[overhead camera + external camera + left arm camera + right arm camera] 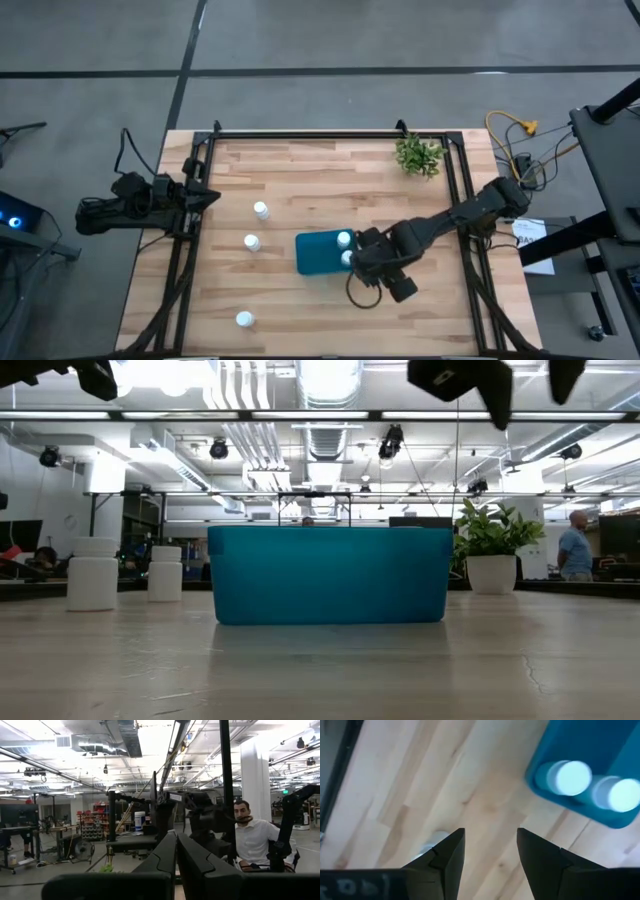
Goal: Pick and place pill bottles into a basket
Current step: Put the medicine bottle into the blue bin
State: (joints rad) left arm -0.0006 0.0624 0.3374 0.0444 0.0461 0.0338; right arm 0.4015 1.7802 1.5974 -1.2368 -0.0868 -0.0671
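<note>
the right gripper (489, 855) hung over the table just beside the teal basket's (318, 255) right end, its fingers (447, 852) partly open with nothing between them, only bare wood (420, 780) below. inside the basket, at that end, two white pill bottles (344, 240) stood touching, caps up. three more bottles stood on the table to the basket's left: one (261, 210) farther back, one (252, 242) nearer the basket, one (244, 320) by the front edge. in the low view the basket wall (330, 575) hid its contents. the left gripper (176, 852) waited at the table's left edge, fingers pressed together, empty. a small potted plant (418, 155) stood at the back right.
</note>
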